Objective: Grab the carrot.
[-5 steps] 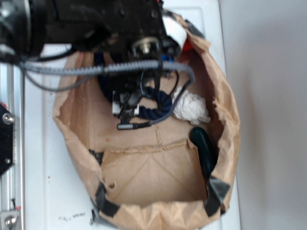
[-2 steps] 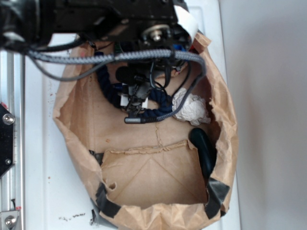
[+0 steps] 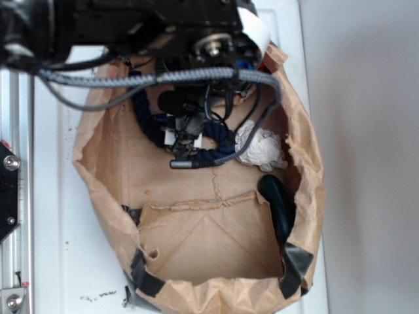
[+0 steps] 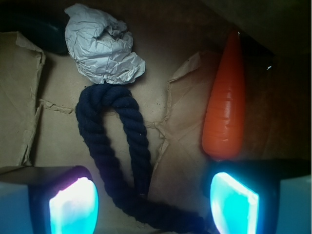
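Note:
In the wrist view the orange carrot (image 4: pixel 225 105) lies on the floor of the brown paper bag at the right, pointed tip away from me. Its thick end sits just ahead of my right fingertip (image 4: pixel 234 202), in line with that finger rather than between the two. My gripper (image 4: pixel 153 200) is open, and only a loop of dark blue rope (image 4: pixel 105 141) passes between its fingers. In the exterior view the gripper (image 3: pixel 185 134) hangs inside the far half of the bag, and the arm hides the carrot.
A crumpled white paper ball (image 4: pixel 102 46) lies at the rope's far end, with a dark green toy vegetable (image 4: pixel 36 29) beyond it. The paper bag's walls (image 3: pixel 216 291) stand all round. The green vegetable (image 3: pixel 278 203) rests against the right wall.
Over the last second the arm shifted toward the bag's far right side, then held still. The jaws stayed open.

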{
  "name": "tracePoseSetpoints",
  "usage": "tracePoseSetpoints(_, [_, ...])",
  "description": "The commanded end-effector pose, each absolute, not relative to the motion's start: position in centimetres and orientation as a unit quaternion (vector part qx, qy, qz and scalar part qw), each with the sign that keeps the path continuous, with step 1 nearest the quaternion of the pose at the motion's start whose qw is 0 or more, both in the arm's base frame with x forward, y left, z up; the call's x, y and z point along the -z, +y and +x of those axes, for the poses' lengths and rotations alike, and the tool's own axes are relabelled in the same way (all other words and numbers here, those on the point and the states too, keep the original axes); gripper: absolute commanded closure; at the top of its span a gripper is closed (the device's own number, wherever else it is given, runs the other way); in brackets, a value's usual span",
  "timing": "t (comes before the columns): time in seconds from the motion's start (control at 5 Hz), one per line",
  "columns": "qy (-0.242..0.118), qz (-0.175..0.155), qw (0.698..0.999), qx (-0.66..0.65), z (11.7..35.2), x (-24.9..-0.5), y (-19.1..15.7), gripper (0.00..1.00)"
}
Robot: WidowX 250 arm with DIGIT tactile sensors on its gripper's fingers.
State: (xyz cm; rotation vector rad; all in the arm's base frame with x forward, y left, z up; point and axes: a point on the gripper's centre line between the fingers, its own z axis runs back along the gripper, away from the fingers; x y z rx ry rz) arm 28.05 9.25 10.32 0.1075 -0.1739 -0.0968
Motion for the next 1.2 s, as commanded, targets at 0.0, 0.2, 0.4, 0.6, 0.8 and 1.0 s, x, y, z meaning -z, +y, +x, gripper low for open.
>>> tracePoseSetpoints(0.0, [-0.127, 0.083, 0.988, 0.000, 30.6, -9.9, 12.8, 0.00])
tracePoseSetpoints(0.2, [-0.136, 0.097, 0.986, -0.012, 31.0, -9.5, 13.4, 0.00])
tracePoseSetpoints(0.4, [-0.144, 0.109, 0.983, -0.033, 31.2, -10.0, 14.6, 0.00])
tracePoseSetpoints(0.6, [-0.146, 0.119, 0.980, -0.061, 31.2, -10.3, 15.6, 0.00])
tracePoseSetpoints(0.8, [-0.135, 0.125, 0.980, -0.071, 31.1, -9.7, 16.9, 0.00])
tracePoseSetpoints(1.0, [-0.123, 0.167, 0.974, -0.087, 30.9, -8.6, 17.1, 0.00])
